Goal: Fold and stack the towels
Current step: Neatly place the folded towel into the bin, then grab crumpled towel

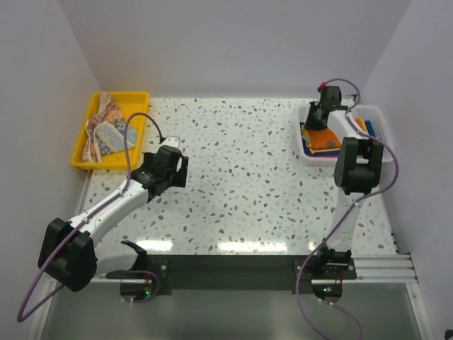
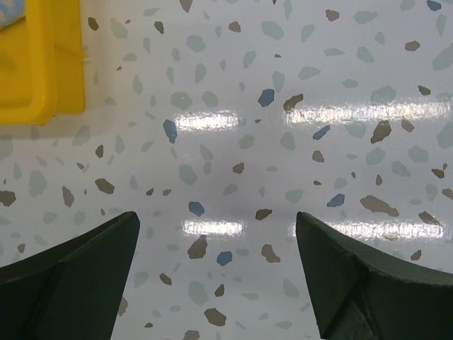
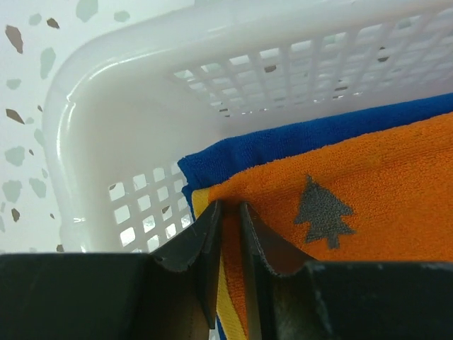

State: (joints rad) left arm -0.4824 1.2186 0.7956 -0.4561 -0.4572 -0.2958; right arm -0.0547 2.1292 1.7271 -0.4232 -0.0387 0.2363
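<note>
Right gripper [image 3: 230,207] looks, I think, nipped onto the yellow-edged corner of the orange towel [image 3: 368,177], atop the blue towel [image 3: 283,142] in the white basket [image 3: 120,120] at the tabletop's [image 1: 248,184] far-right corner; limp, light terry, so a corner hold suits; left gripper [image 2: 217,221] gapes, empty.

The left gripper [image 2: 216,216] gapes wide above the speckled table [image 2: 248,106], yellow tray [image 2: 42,71] at upper left
</note>
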